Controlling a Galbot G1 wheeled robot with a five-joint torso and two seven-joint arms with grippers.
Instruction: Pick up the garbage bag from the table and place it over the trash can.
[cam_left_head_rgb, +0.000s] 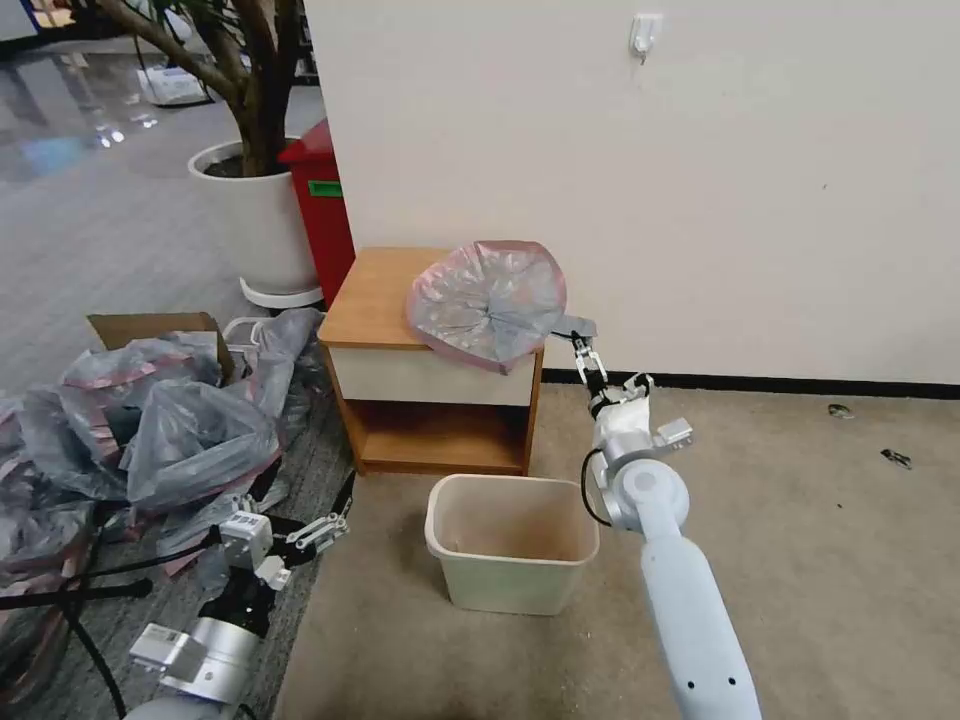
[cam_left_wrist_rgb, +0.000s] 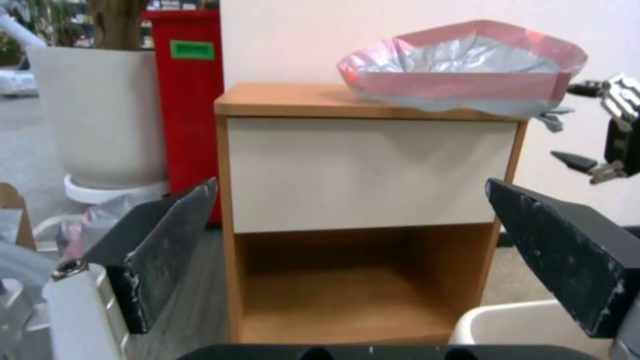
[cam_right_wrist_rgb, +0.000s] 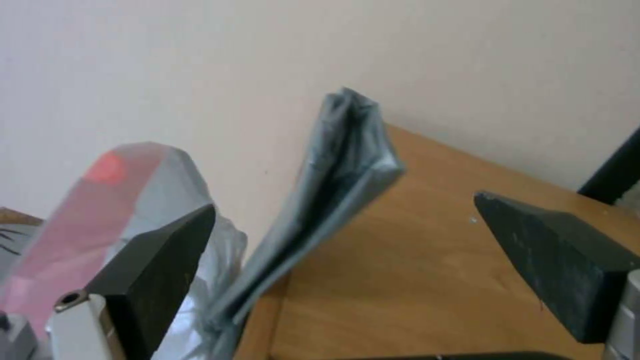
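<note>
Right gripper (cam_left_head_rgb: 581, 347) is raised to the right front corner of the table (cam_left_head_rgb: 375, 300), and its two dark fingers (cam_right_wrist_rgb: 160, 250) stand wide apart. Between them, in the right wrist view, sticks a grey folded tail of the garbage bag (cam_left_head_rgb: 490, 300); the fingers are on both sides of this tail but do not touch it.

The garbage bag lies on the right half of the table top, spread flat like a shallow dish with the pink band around its rim. It hangs a little over the front edge, above the white drawer. Its grey tail points to the right, away from the table, toward the gripper, so the long line of the bag goes from left to right along the wall.

On the floor just in front of the table stands the trash can (cam_left_head_rgb: 512, 545), upright, its opening up. The left gripper (cam_left_head_rgb: 318, 530) hangs low on the left of the trash can, near a heap of bags (cam_left_head_rgb: 170, 420), and its fingers are also spread wide with nothing between them.
</note>
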